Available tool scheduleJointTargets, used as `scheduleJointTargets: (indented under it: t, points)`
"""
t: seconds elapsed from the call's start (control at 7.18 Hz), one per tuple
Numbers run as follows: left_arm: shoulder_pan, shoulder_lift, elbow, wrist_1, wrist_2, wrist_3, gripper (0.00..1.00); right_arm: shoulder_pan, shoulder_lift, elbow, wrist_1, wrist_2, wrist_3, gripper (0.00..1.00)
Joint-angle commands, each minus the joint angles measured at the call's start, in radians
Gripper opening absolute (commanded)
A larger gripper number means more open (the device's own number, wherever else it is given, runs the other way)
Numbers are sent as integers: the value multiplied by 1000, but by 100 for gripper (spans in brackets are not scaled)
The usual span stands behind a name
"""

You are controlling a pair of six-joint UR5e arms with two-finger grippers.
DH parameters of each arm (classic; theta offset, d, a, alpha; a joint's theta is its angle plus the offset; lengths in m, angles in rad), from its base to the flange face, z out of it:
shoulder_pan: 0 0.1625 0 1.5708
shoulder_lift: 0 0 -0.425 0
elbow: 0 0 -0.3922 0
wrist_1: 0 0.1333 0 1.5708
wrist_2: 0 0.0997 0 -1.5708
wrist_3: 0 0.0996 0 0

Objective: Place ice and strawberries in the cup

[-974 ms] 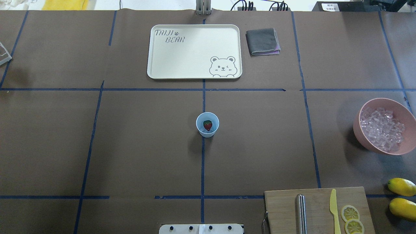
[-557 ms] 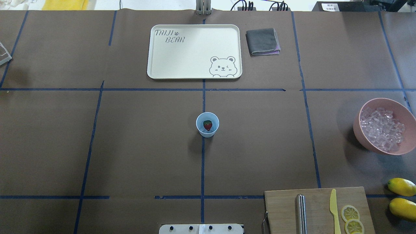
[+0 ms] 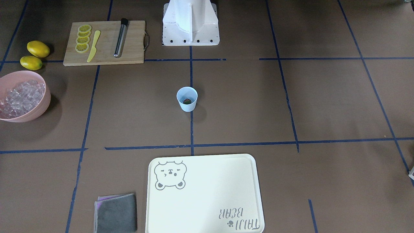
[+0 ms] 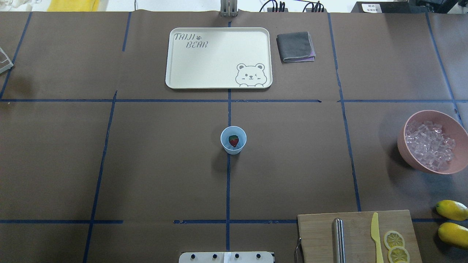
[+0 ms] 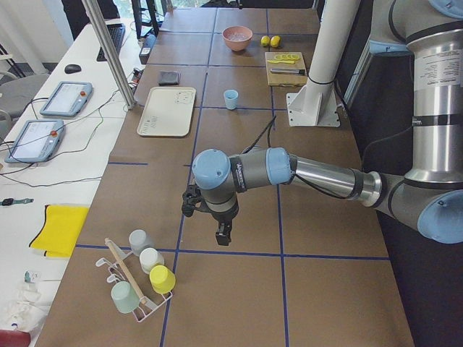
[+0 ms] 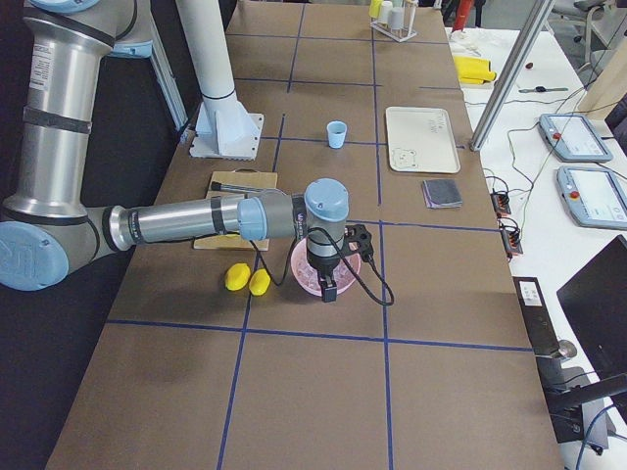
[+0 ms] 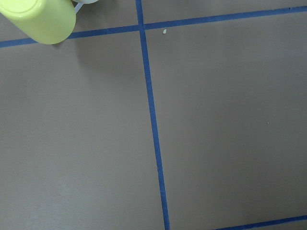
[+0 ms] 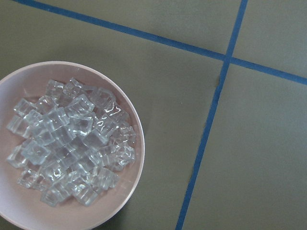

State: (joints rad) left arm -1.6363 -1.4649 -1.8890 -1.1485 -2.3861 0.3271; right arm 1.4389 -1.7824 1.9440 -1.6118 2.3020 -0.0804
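Observation:
The pale-blue cup [image 4: 233, 140] stands upright at the table's centre, with one dark-red strawberry [image 4: 233, 140] lying inside it. The ice [image 4: 429, 145] fills a pink bowl [image 4: 453, 124] at the right edge. In the right wrist view the ice [image 8: 72, 153] lies below and to the left. My right gripper [image 6: 330, 291] hangs just over the bowl; I cannot tell whether it is open or shut. My left gripper [image 5: 223, 237] hangs over bare table far from the cup, and its state cannot be told either. Neither gripper shows in the overhead view.
A cream bear tray [image 4: 219, 58] and a folded grey cloth [image 4: 295, 46] lie at the far side. A wooden board [image 4: 358, 233] holds a yellow knife [image 4: 376, 237], lemon slices [image 4: 394, 239] and a metal tube [image 4: 338, 241]. Two lemons [image 4: 452, 210] sit beside it. A cup rack [image 5: 141, 278] stands near the left gripper.

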Motion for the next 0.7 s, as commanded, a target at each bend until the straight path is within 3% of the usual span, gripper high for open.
scheduleJointTargets:
  t: [0.0, 0.56]
  points:
    - [1, 1, -4, 0, -1, 1, 100, 0, 0, -13, 1, -4, -2, 100]
    - [6, -15, 115, -103, -11, -13, 100, 0, 14, -83, 12, -2, -21, 100]
